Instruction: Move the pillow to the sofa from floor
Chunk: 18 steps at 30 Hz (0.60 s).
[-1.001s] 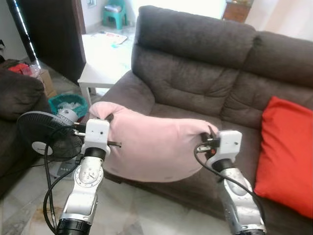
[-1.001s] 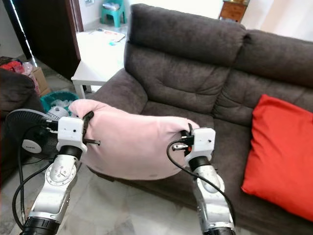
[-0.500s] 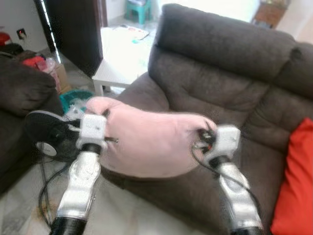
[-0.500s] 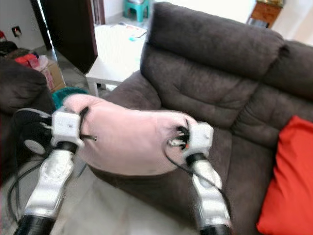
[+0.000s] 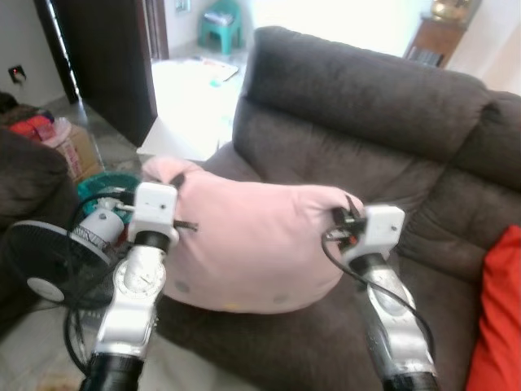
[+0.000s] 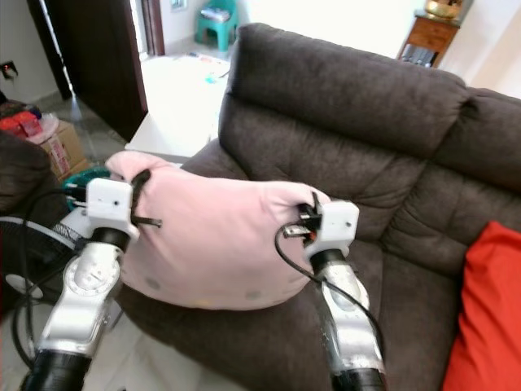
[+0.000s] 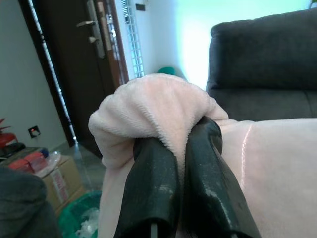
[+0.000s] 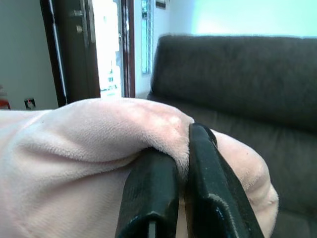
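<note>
A soft pink pillow hangs in the air between my two arms, in front of the dark brown sofa and over the front of its left seat. My left gripper is shut on the pillow's left corner. At the pillow's right corner my right gripper is shut too. In each wrist view a fold of pink fabric is pinched between the black fingers. The sofa's seat cushion lies just behind and below the pillow.
A red cushion leans at the sofa's right end. A black floor fan stands by my left arm, with a teal basket behind it. A white low table is beside the sofa's left arm. Another dark sofa sits at far left.
The view has shifted closer to the sofa. The pillow, held by both grippers throughout, now sits higher and further over the sofa's left seat.
</note>
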Tool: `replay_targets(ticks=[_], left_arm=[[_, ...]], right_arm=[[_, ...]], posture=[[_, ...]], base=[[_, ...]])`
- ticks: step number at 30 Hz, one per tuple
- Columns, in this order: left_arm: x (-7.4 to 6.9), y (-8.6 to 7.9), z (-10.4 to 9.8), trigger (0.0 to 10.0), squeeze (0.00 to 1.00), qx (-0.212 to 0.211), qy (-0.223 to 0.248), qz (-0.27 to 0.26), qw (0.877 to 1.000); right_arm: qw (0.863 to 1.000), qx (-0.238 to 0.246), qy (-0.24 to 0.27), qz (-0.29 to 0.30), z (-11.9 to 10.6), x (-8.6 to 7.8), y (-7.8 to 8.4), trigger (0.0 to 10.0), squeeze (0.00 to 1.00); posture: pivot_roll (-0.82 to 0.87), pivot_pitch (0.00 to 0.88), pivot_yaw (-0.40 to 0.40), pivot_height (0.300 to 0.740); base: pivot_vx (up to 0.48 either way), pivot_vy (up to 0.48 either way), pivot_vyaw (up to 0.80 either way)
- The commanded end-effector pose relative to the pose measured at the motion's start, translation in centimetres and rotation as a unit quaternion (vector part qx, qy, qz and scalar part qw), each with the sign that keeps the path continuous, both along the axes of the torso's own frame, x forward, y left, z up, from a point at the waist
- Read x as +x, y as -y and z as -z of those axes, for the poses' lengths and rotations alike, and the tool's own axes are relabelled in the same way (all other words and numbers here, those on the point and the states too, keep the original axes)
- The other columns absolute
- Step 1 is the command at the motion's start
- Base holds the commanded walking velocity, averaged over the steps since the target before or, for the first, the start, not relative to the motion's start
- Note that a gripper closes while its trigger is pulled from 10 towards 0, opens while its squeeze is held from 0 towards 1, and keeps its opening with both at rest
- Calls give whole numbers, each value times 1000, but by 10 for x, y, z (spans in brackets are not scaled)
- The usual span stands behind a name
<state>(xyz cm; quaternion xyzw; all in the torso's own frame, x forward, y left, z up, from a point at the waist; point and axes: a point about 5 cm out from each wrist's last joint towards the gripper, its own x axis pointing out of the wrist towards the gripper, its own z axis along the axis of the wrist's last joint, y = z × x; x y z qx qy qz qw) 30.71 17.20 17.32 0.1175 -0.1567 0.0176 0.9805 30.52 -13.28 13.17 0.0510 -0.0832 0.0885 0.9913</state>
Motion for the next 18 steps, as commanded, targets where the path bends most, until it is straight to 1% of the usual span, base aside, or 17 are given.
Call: replay_targets(ticks=[1, 5, 10, 12, 14, 16, 17, 18], left_arm=[[1, 11, -28, 10000, 0, -4, 58, 21, 998], [2, 14, -26, 10000, 0, -3, 50, 31, 998], [1, 16, -22, 10000, 0, -8, 37, 45, 998], [1, 17, -19, 10000, 0, -15, 27, 52, 998], [0, 18, -13, 10000, 0, -24, 9, 65, 998], [0, 18, -12, 10000, 0, -24, 5, 68, 997], [-2, 18, -9, 10000, 0, -26, -3, 70, 997], [-2, 19, -8, 10000, 0, -27, -6, 70, 997]], right_arm=[[998, 10, 40, 37, -17, 2, 18, 10000, 0], [998, 11, 32, 52, -15, 4, 23, 10000, 0], [998, 5, 29, 55, -13, 3, 23, 10000, 0], [998, 2, 30, 55, -13, 2, 22, 10000, 0], [998, 0, 26, 52, -12, 3, 21, 10000, 0], [999, -7, 20, 47, -11, 3, 19, 10000, 0], [999, -26, 7, 38, -7, 5, 17, 10000, 0], [999, -33, 4, 35, -6, 5, 16, 10000, 0]], posture=[[169, 17, -95, 740], [169, 17, -95, 740], [171, 14, -94, 740], [172, 13, -94, 740], [172, 13, -94, 740], [172, 14, -95, 740], [172, 14, -95, 740], [172, 14, -95, 740]], base=[[480, 0, 0], [410, 0, 0], [444, 0, -620], [373, 0, 0], [126, 0, 0], [0, 0, 0], [0, 0, 0], [0, 0, 0]])
